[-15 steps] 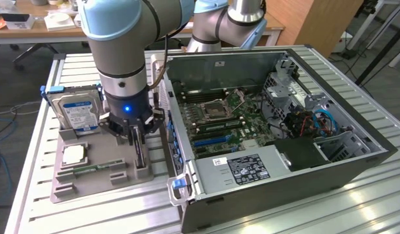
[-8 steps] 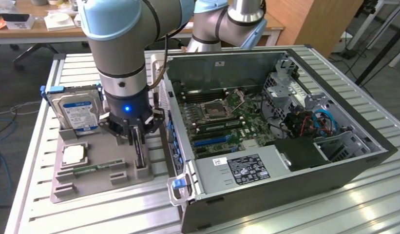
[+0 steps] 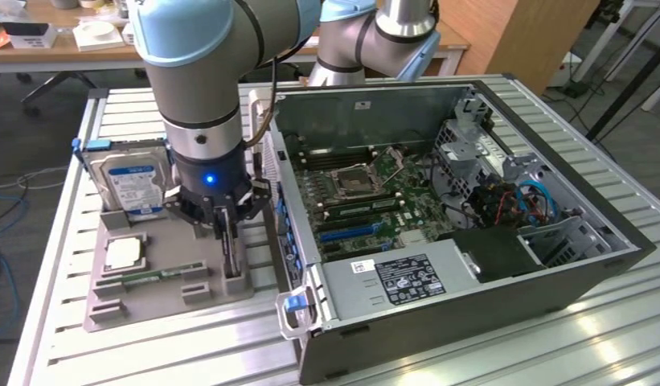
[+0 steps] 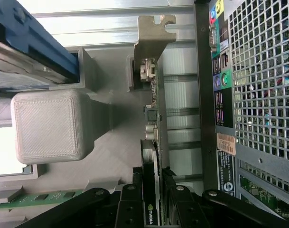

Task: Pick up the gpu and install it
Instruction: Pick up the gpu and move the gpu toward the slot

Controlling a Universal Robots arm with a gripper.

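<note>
Poised at the grey tray [image 3: 147, 301] on the tabletop [image 3: 51, 241], beside the open computer case [image 3: 587, 265]: gripper [image 4: 152, 178] with jaws narrowly spread astride the gpu [image 4: 151, 128], upright on edge in a tray slot, pale bracket [image 4: 153, 33] farthest from the jaws

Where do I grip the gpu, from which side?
I'd pinch the gpu by its upper edge, across its flat faces, coming straight down: it stands on edge in the holder, bracket at one end, and the gripper sits over that edge.
</note>
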